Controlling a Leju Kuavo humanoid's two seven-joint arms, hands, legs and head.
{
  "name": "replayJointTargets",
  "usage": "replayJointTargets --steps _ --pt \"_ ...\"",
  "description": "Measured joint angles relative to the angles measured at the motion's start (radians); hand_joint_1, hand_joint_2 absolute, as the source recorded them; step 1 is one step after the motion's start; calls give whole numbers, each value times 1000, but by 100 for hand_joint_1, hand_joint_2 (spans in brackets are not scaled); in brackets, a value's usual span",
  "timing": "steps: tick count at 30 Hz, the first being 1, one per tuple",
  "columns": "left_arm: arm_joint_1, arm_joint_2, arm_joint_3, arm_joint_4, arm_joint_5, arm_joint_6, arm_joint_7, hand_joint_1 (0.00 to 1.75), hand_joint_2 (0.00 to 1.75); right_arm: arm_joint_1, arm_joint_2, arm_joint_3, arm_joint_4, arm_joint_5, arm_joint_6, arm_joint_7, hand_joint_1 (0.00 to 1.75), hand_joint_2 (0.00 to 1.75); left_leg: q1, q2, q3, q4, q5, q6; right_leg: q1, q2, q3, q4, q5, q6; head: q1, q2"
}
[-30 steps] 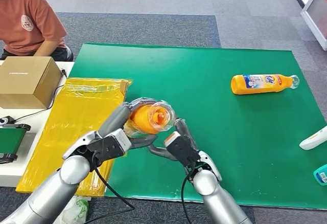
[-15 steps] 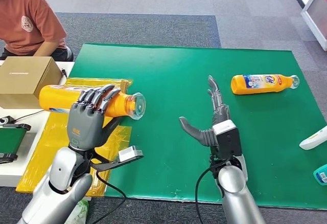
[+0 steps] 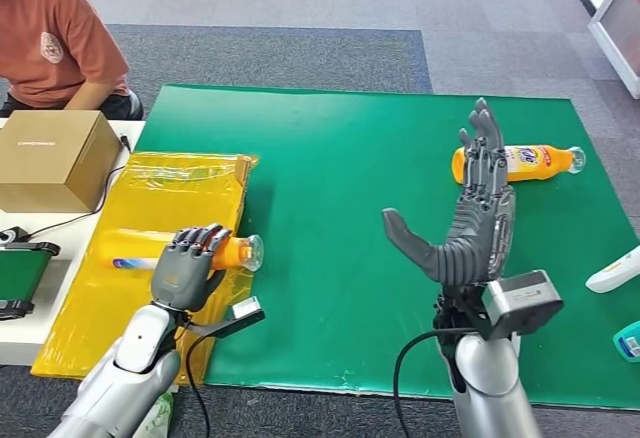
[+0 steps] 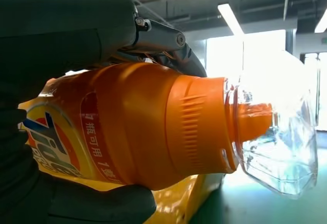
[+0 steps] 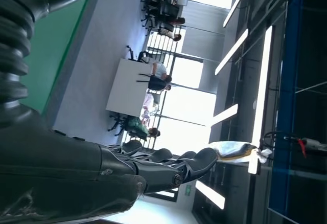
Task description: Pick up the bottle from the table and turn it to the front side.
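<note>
While my left hand (image 3: pixel 183 270) is wrapping its fingers over the orange bottle (image 3: pixel 230 252), I am holding that bottle on its side above the yellow sheet (image 3: pixel 143 220), its clear cap (image 3: pixel 253 252) pointing toward the green mat (image 3: pixel 355 228). Through my left wrist camera I am seeing the bottle's printed label (image 4: pixel 57 142) facing the lens, with my dark fingers (image 4: pixel 15 147) clamping the body above and below. I am raising my right hand (image 3: pixel 472 223) over the mat with its fingers standing straight up and spread, thumb sticking out sideways, carrying nothing. Beyond it a second orange bottle (image 3: pixel 540 161) is lying flat on the mat. At the far left a person (image 3: pixel 56 43) is sitting behind a cardboard box (image 3: pixel 49 158).
</note>
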Motion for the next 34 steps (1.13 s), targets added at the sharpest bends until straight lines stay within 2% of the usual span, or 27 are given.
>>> replayJointTargets --steps 1,2,5,6,11,15,25,26,28,32,33,34 --pt "-5 -4 2 28 -4 2 -2 175 175 1 -3 7 -12 2 -1 -2 0 175 0 0 0 0 0 0 0 0 0 0 0 0 0 0" --pt "-9 -8 2 49 -7 2 -4 159 175 3 -5 14 -23 3 -2 -5 0 175 0 0 0 0 0 0 0 0 0 0 0 0 0 0" --pt "-15 -21 2 94 -14 4 -7 28 175 6 -10 33 -46 7 -4 -12 0 175 0 0 0 0 0 0 0 0 0 0 0 0 0 0" --pt "-17 -25 2 104 -15 4 -8 0 175 7 -11 40 -53 8 -5 -13 0 175 0 0 0 0 0 0 0 0 0 0 0 0 0 0" --pt "-18 -41 2 124 16 10 -31 0 175 8 -20 65 -65 14 -12 -15 0 175 0 0 0 0 0 0 0 0 0 0 0 0 0 0" --pt "0 -51 2 90 96 16 -77 0 175 13 -28 76 -65 21 -14 -13 0 175 0 0 0 0 0 0 0 0 0 0 0 0 0 0" --pt "90 -60 1 -173 344 -52 -185 0 175 40 -39 90 -65 51 -5 4 0 175 0 0 0 0 0 0 0 0 0 0 0 0 0 0" --pt "102 -61 1 -206 411 -76 -209 0 175 44 -40 90 -65 56 -3 6 0 175 0 0 0 0 0 0 0 0 0 0 0 0 0 0" --pt "138 -64 1 -302 624 -182 -267 0 175 58 -42 90 -65 61 12 11 0 175 0 0 0 0 -1 0 0 0 1 0 0 0 0 0" --pt "241 -65 23 -539 1172 -540 -360 0 175 104 -54 87 -65 -42 129 0 0 175 0 0 0 0 -2 0 0 0 1 0 -1 0 0 0" --pt "266 -66 37 -590 1274 -619 -377 0 175 115 -57 86 -65 -81 169 -6 0 175 0 0 0 0 -2 0 0 0 1 0 -2 0 0 0" --pt "279 -66 44 -614 1319 -654 -386 0 175 121 -58 85 -65 -100 188 -9 0 175 0 0 0 0 -2 1 0 0 1 0 -2 0 0 0"
